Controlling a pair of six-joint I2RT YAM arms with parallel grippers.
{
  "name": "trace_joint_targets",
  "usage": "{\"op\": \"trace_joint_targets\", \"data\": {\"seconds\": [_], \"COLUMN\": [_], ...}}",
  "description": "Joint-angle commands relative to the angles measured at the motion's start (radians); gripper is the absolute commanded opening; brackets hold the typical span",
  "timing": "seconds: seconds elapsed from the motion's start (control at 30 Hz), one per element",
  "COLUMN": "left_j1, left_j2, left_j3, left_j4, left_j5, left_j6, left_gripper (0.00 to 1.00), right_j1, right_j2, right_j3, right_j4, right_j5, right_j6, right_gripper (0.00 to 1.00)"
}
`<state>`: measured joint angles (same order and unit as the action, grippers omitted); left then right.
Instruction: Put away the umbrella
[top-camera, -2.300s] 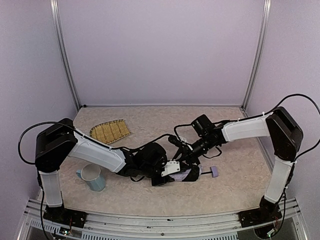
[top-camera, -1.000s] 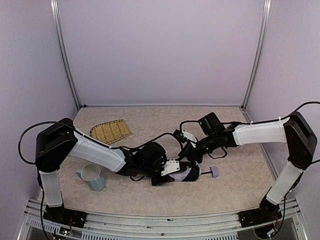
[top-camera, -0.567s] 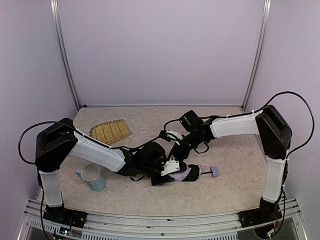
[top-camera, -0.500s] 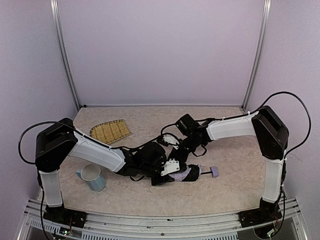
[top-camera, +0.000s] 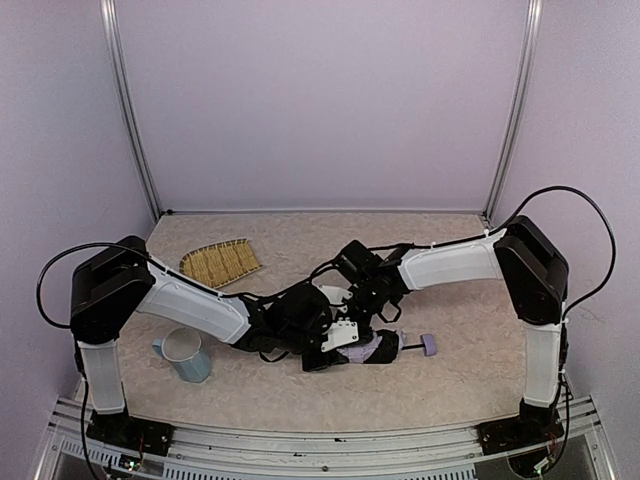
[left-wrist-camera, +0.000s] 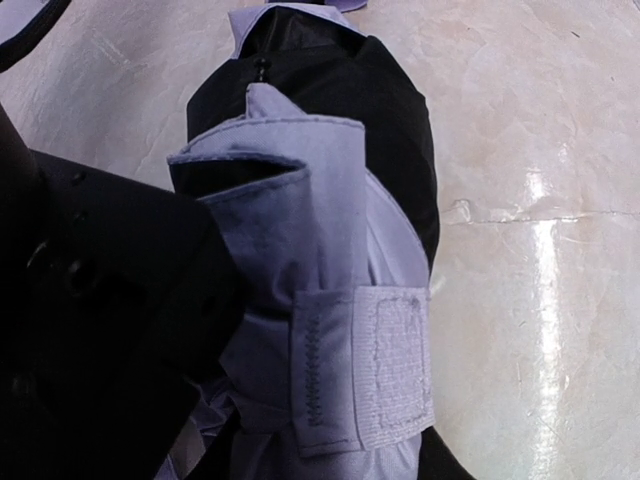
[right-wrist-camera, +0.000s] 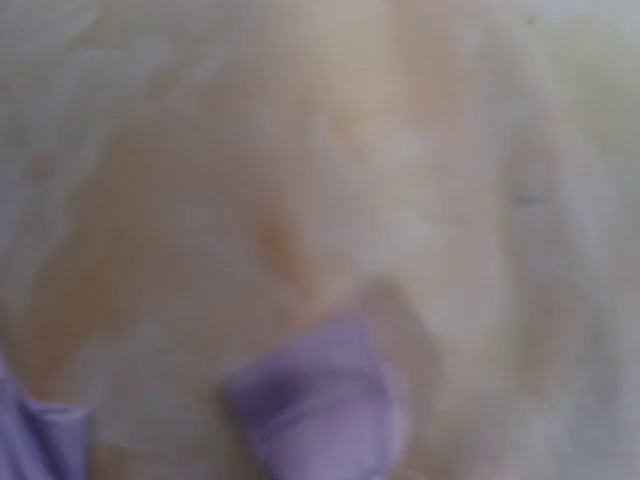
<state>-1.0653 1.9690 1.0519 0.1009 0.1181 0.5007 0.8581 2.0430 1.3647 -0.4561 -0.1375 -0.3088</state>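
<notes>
The umbrella (top-camera: 378, 350), pinched in the left claw (top-camera: 343, 346) at lower centre, could be unrolled if snagged by the pressed-together right claw (top-camera: 342, 305).

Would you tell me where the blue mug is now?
Top view: the blue mug stands near-left beside the left arm, nearer than the woven tray.

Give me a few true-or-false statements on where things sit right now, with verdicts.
1. The umbrella lies folded on the table. True.
2. The blue mug stands by the right arm's base. False: it stands near the left arm's base.
3. The woven tray lies toward the back left of the table. True.
4. The umbrella's handle knob points to the left. False: it sticks out to the right.
</notes>
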Motion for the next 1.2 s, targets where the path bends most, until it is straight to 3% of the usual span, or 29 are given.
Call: {"op": "trace_joint_targets", "data": {"seconds": [0.0,0.23,0.53,0.73,0.83,1.0,1.17], "left_j1": [0.009,0.008,0.008,0.042,0.060,0.068,0.075], "left_j2": [0.073,0.070,0.078,0.078,0.062,0.024,0.025], "left_j3": [-0.064,-0.066,-0.064,-0.075,-0.090,-0.139,-0.135], "left_j4": [-0.219,-0.218,-0.220,-0.200,-0.173,-0.080,-0.058], "left_j5": [0.007,0.012,0.024,0.062,0.073,0.091,0.083], "left_j6": [0.000,0.002,0.000,-0.028,-0.050,-0.037,-0.040], "left_gripper": [0.00,0.00,0.00,0.00,0.00,0.00,0.00], "right_j1": [-0.019,-0.123,-0.193,-0.199,-0.194,-0.111,-0.015], "right_j2": [-0.009,-0.139,-0.241,-0.351,-0.421,-0.400,-0.395], "right_j3": [-0.003,-0.046,-0.121,-0.279,-0.411,-0.449,-0.483], "right_j4": [-0.015,0.130,0.229,0.410,0.472,0.328,0.297], "right_j5": [0.095,-0.136,-0.337,-0.771,-0.894,-0.886,-0.818], "right_j6": [0.050,0.184,0.231,0.201,0.150,-0.035,-0.101], "right_gripper": [0.00,0.00,0.00,0.00,0.00,0.00,0.00]}}
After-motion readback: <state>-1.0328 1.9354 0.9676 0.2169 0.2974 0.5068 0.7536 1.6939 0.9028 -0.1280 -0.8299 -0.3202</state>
